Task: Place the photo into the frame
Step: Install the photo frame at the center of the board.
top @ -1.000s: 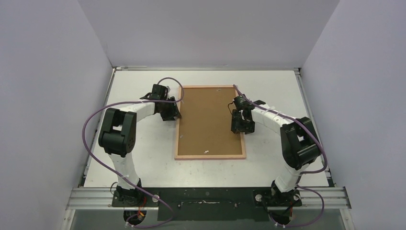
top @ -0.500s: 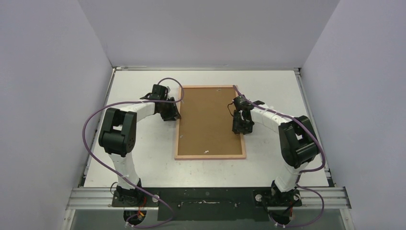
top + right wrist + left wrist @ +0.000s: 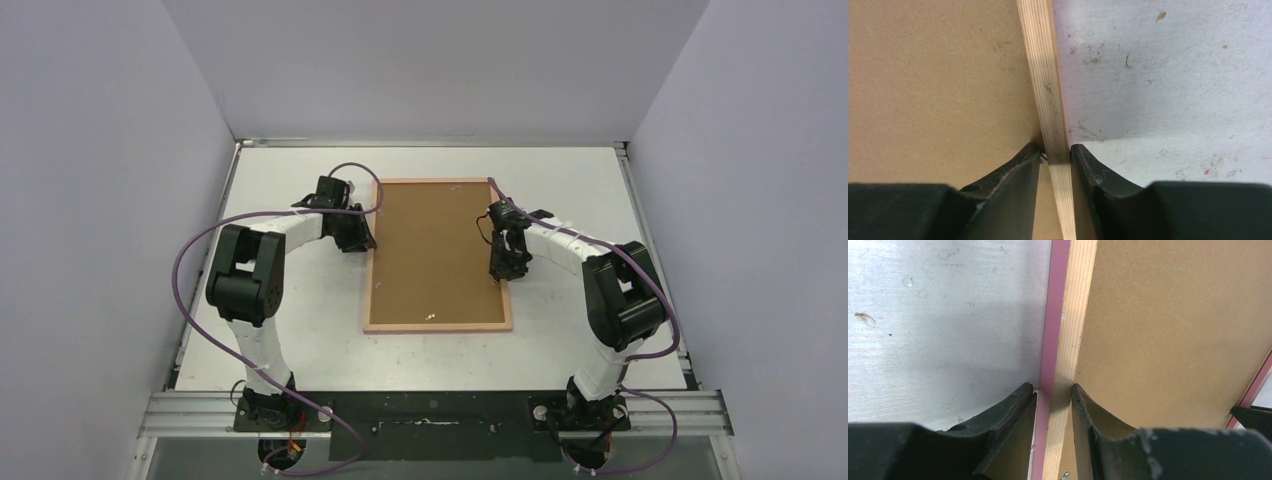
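Two arms elbow inward over table [image 3: 300, 340] | frame [image 3: 438, 327] flat at centre, back up, board [image 3: 435, 250] inside | left gripper [image 3: 365, 242] clamps 9 o'clock rail | right gripper [image 3: 503, 272] clamps 3 o'clock rail | wrists pitched down

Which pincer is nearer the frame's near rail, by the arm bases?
Right. The right pincer straddles the frame on its right rail around mid-length; the left pincer straddles its left rail farther back.
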### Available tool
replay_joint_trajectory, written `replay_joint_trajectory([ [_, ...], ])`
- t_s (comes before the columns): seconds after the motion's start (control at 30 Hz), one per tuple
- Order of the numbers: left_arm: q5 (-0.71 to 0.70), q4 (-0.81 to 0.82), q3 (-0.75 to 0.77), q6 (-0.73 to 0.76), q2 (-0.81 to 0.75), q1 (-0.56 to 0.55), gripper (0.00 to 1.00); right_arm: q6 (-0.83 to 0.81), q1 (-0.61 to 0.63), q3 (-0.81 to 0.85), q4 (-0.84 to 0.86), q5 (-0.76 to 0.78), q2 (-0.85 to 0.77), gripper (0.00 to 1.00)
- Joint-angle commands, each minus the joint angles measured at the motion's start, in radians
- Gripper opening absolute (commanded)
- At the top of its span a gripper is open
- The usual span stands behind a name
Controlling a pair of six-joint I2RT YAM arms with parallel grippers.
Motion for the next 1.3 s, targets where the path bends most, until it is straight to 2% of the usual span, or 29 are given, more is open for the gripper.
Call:
replay_joint_trajectory([
  [0.0,-0.011,-0.095,-0.035,0.007,0.073,-0.007,0.29,0.016,0.001,-0.014,0.044,-0.004,0.004,0.24],
  [0.33,0.006,-0.088,-0.037,0.007,0.070,-0.008,0.29,0.012,0.000,-0.025,0.073,-0.023,0.006,0.21],
  [0.47,0.020,-0.081,-0.036,0.007,0.069,-0.008,0.29,-0.007,0.000,-0.040,0.101,-0.081,-0.001,0.22],
  [0.7,0.035,-0.070,-0.036,0.001,0.076,-0.008,0.29,-0.089,-0.002,-0.065,0.102,-0.125,-0.005,0.27],
  [1.27,0.031,-0.063,-0.027,-0.014,0.085,-0.007,0.29,-0.232,-0.031,-0.080,0.062,-0.224,-0.053,0.24],
])
